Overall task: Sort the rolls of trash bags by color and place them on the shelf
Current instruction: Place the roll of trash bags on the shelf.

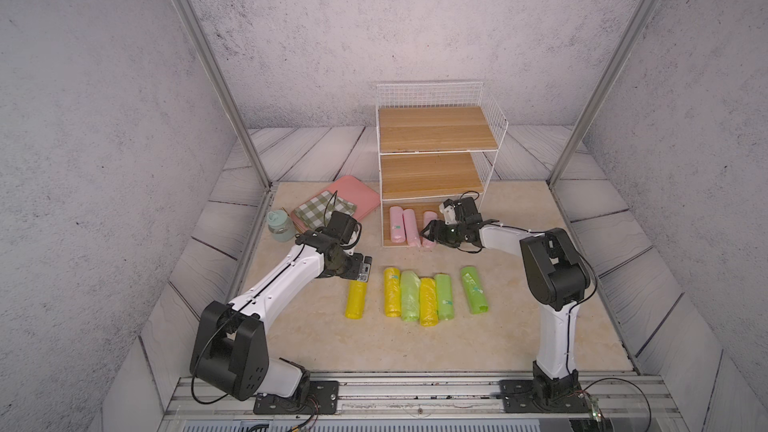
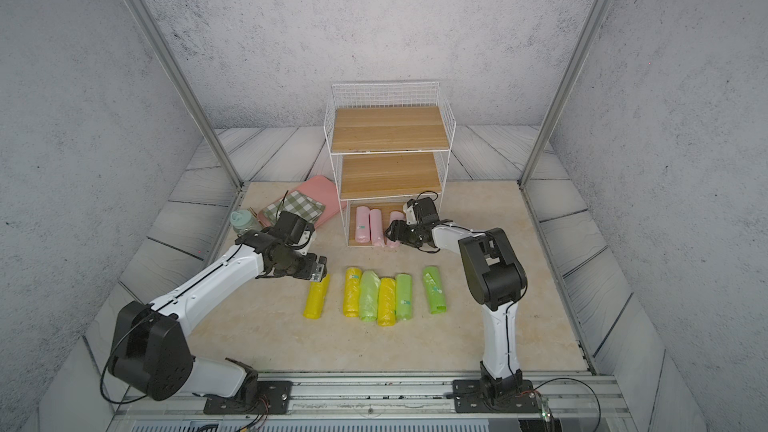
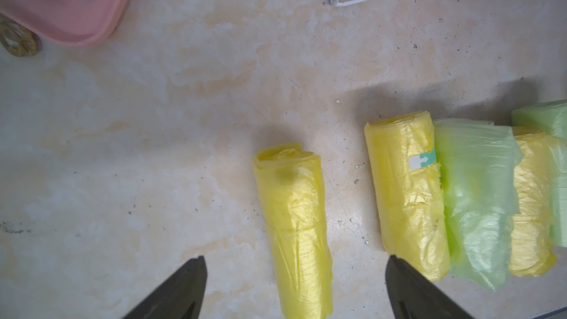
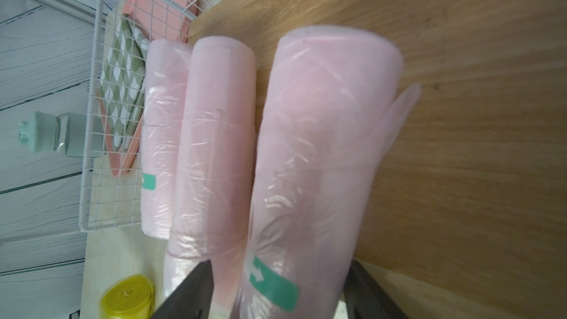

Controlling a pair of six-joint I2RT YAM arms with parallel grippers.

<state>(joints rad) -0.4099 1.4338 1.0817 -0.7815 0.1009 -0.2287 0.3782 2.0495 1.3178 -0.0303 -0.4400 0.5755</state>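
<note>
The white wire shelf (image 1: 436, 130) (image 2: 390, 130) has three wooden boards. Three pink rolls (image 1: 397, 224) (image 4: 214, 136) lie on its bottom board. My right gripper (image 1: 430, 234) (image 4: 280, 262) is at the front end of the rightmost pink roll (image 4: 322, 148). It is open, with a finger on each side of that roll. On the table in front lie three yellow rolls (image 1: 391, 290) and three green rolls (image 1: 473, 289). My left gripper (image 1: 365, 272) (image 3: 296, 257) hangs wide open over the far end of the lone yellow roll (image 1: 356, 299) (image 3: 294, 225), not touching it.
A pink tray (image 1: 357, 197) with a green-checked cloth (image 1: 324, 209) lies left of the shelf. A teal jar (image 1: 280, 226) stands by the table's left edge. Metal posts (image 1: 232, 97) rise at the back corners.
</note>
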